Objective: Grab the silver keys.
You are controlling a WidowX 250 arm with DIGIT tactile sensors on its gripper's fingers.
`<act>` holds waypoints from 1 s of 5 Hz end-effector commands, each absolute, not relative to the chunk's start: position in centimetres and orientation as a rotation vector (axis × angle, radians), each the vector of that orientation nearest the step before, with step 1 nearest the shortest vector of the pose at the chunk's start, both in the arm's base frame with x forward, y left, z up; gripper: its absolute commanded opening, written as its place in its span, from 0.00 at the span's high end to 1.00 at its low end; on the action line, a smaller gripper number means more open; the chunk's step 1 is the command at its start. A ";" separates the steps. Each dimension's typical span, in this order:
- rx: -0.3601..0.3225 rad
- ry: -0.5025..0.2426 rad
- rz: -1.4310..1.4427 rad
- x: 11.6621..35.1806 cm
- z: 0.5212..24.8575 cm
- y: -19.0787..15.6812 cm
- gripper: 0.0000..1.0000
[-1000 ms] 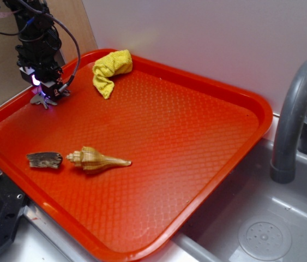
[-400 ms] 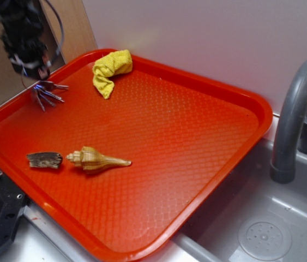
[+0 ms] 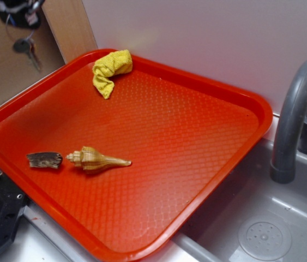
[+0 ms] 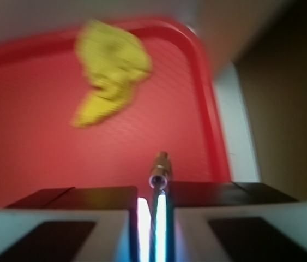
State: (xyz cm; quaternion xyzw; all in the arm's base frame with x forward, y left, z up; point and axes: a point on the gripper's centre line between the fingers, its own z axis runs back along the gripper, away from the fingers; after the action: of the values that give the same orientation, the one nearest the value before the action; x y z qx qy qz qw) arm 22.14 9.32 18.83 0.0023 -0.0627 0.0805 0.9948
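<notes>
While the pincer (image 3: 25,24) sits high at the top left corner, it pinches the silver keys (image 3: 26,48), which dangle clear above the red tray (image 3: 254,106). Its jaws are nearly closed on them. A yellow cloth (image 3: 110,70), a seashell (image 3: 96,159) and a dark bark chip (image 3: 44,159) lie on the tray.

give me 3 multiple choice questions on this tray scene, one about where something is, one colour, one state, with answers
1. Where is the seashell?
A. right beside the brown chip
B. on the yellow cloth
C. in the sink

2. What colour is the tray?
A. blue
B. red-orange
C. green

3. What state are the silver keys in?
A. lying flat on the tray
B. tucked under the cloth
C. hanging from the gripper above the tray's far left corner

Answers: 1 A, the shell lies next to the chip near the tray's front left; 2 B, the tray is red-orange in both views; 3 C, the keys dangle off the tray, jaws closed on them.
</notes>
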 end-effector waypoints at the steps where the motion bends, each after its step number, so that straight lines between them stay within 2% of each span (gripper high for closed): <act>1: -0.169 -0.029 -0.075 26.1 20.3 3.5 1.00; 2: -0.088 -0.019 -0.087 27.8 19.5 1.2 1.00; 4: -0.090 -0.051 -0.098 28.8 19.4 1.7 1.00; 5: -0.079 -0.103 -0.102 28.4 21.0 1.8 1.00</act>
State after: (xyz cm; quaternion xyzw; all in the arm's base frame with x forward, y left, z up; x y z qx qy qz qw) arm 28.36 0.40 17.77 -0.0459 0.0043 -0.0553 0.9974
